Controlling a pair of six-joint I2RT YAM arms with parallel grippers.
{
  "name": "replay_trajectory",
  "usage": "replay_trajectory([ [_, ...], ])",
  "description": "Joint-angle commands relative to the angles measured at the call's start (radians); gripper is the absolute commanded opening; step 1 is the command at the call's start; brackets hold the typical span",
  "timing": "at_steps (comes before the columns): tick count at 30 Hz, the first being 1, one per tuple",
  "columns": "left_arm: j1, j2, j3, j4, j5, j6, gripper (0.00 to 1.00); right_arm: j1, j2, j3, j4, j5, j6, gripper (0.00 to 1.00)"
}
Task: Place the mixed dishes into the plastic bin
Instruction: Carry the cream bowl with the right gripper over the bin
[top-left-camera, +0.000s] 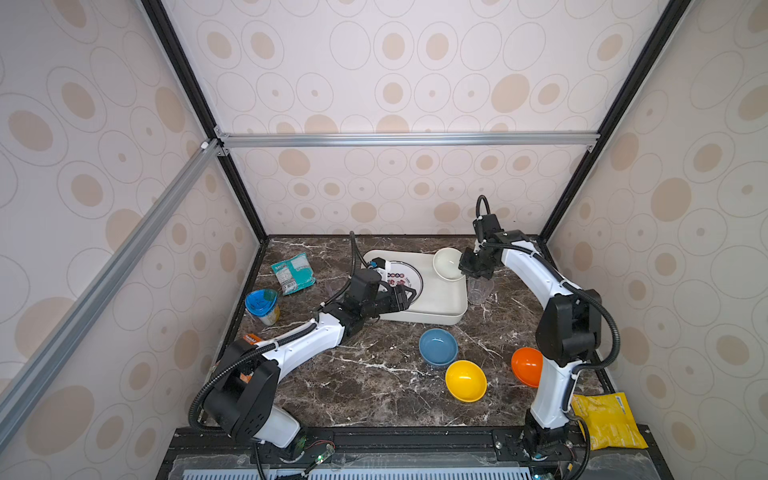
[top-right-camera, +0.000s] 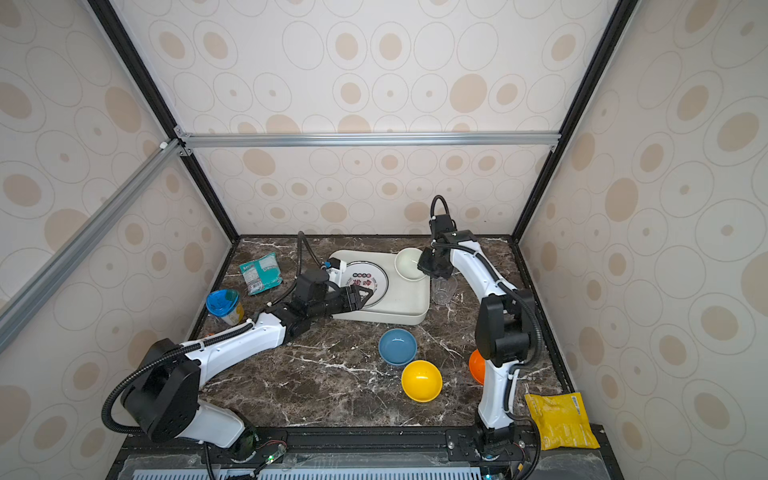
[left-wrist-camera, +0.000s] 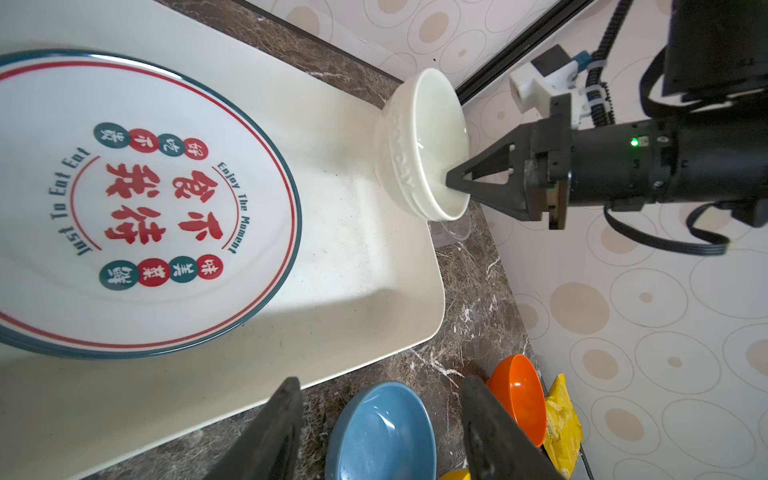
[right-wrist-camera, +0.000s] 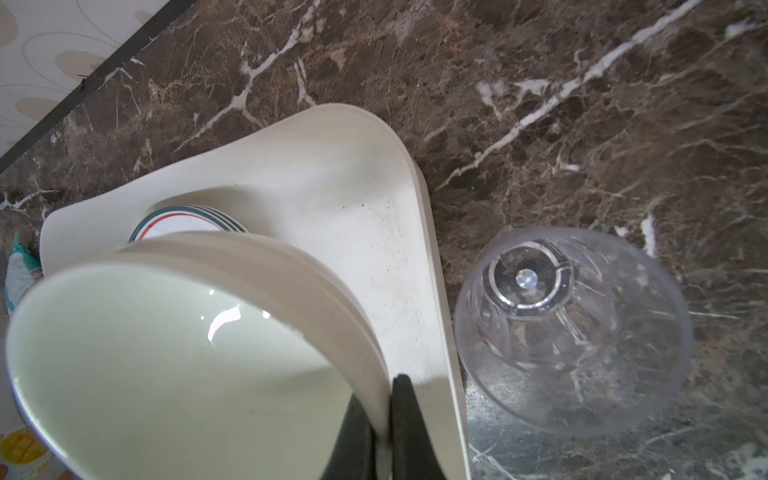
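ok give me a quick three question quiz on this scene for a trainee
1. True or false: the printed plate lies inside the plastic bin.
2. Fill in: the right fingers pinch the rim of the ____ bowl.
3. How many bowls sit on the marble table outside the bin?
Key: 1 true. 2 cream, the cream bowl. 3 three: blue bowl, yellow bowl, orange bowl.

The plate (left-wrist-camera: 145, 199) reads "Enjoy The Moment" and "Just To Eat Eat".
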Motion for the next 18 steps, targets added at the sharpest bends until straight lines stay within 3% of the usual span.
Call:
replay_trajectory([
  [1,0.011,-0.025,-0.002,0.018,-0.004,-0.014,0.61,0.018,0.049,0.083,0.003,-0.002,0.020,0.02],
  [18,0.026,-0.046,-0.030,0.012,-0.007,-0.025,0.61,0.036,0.255,0.244,-0.019,0.075,0.048,0.02],
])
